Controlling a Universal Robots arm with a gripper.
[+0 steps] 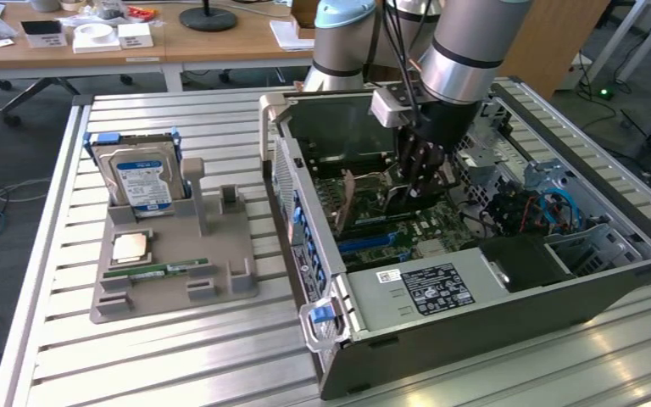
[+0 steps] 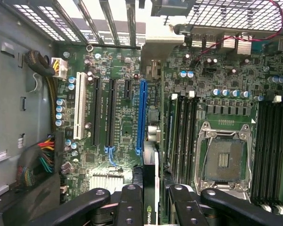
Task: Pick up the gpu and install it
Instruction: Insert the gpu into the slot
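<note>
Table: slatted metal bench (image 1: 190, 356), office desks beyond it at twelve o'clock.
Tray: gray parts holder (image 1: 173, 284) at nine o'clock from the case in the exterior view. It carries a hard drive (image 1: 142, 178) standing upright, a processor chip (image 1: 131, 246) and a green memory stick (image 1: 169, 270).
Case: open computer case (image 1: 473, 297) on its side, motherboard (image 2: 118, 136) facing up at me.
Me: my gripper (image 2: 152, 194) reaches down inside the case, over the board.
Jaws: pinching the gpu (image 2: 150, 167), which I hold edge-on between my fingers.
Gpu: inside the case above the board and, as I judge it, not yet seated. It hangs just beside the long blue slot (image 2: 140, 117), on the side toward the memory slots (image 2: 184, 132).
Risk, alignment: the card looks offset from the blue slot, so pressing down here could jam its edge against the board's components.
Risk, tilt: a tilted card could bind in the slot.
Risk, grip: my hold is narrow, and pushing force could make the card slip or twist.
</note>
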